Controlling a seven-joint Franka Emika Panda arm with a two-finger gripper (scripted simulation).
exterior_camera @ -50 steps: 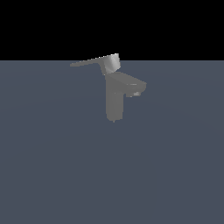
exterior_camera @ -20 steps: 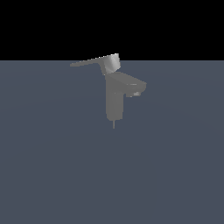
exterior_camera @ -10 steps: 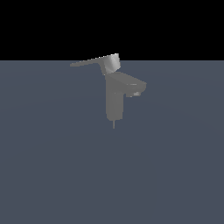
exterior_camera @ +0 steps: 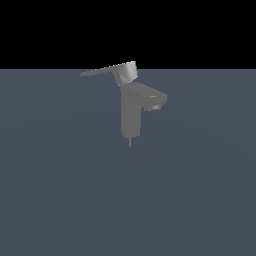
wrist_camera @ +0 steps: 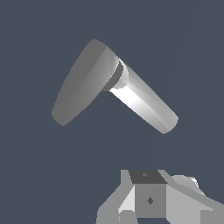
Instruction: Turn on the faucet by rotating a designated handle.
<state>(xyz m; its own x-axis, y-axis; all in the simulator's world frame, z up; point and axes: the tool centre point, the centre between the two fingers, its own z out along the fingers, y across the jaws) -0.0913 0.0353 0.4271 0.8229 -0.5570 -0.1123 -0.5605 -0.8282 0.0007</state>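
Faucet upright, handle untouched, tool apart, grip state unclear

Dim flat render, sharp, bright faucet highlight

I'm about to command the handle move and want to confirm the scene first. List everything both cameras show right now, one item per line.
faucet: one, matte grey, standing near the middle of the exterior view on the floor, spout toward that view's right.
handle: one, grey flat lever on top of the faucet column, reaching toward the exterior view's left; seen from above in the wrist view.
floor: one, flat dark blue-grey surface under the faucet.
backdrop: black band above the floor in the exterior view.
gripper: one, light grey, only part of it visible at the wrist view's edge, clear of the handle; absent from the exterior view; open or shut cannot be told.
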